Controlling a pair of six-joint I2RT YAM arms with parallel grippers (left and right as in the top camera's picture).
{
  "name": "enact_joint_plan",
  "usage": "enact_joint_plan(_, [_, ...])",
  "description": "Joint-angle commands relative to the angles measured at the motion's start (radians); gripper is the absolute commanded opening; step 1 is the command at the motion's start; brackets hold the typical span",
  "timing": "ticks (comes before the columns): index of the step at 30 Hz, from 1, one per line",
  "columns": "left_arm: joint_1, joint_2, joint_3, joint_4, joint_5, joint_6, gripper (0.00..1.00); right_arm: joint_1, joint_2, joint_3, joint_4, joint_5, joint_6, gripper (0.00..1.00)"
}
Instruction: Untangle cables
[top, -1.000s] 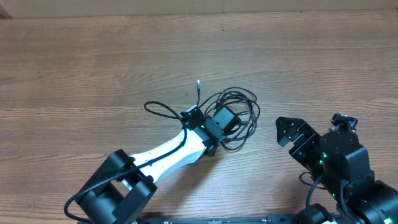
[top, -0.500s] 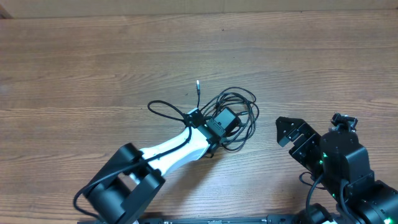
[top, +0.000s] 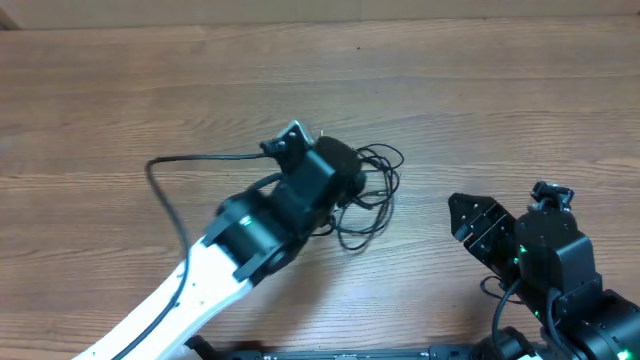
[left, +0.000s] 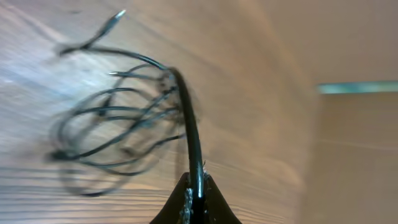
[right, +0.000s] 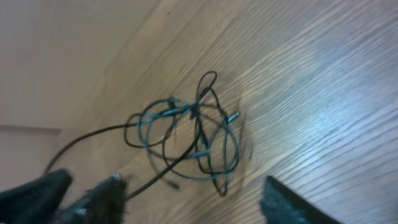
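**Fig.** Left gripper (left: 196, 196) clamped on one strand of the cables (top: 372, 183) near the middle of the worktop (top: 120, 90).

The left jaws are closed tight on a single black cord that runs from the fingertips straight into the bundle. The bundle lies in loose tangled loops, with one small plug (left: 117, 15) sticking out. The right gripper (top: 472, 222), toward the right end of the near edge, stands with its jaws parted, holds nothing and is apart from the bundle.
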Motion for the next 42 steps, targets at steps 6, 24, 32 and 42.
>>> enact_joint_plan(6, [0.11, -0.112, 0.013, 0.053, 0.064, -0.177, 0.04, -0.004, 0.026, -0.002, 0.064, -0.195, 0.005, 0.62])
enact_joint_plan(24, [0.221, -0.13, 0.155, 0.131, 0.51, 0.815, 0.05, -0.002, 0.385, -0.002, 0.259, -0.362, -0.119, 0.96])
enact_joint_plan(32, [0.22, -0.13, 0.204, 0.1, 0.686, 0.919, 0.04, -0.001, 0.507, -0.002, 0.42, -0.453, -0.242, 1.0])
enact_joint_plan(42, [0.241, -0.133, 0.266, 0.161, 0.742, 0.921, 0.04, 0.007, 0.69, -0.002, 0.414, -0.361, -0.237, 0.85])
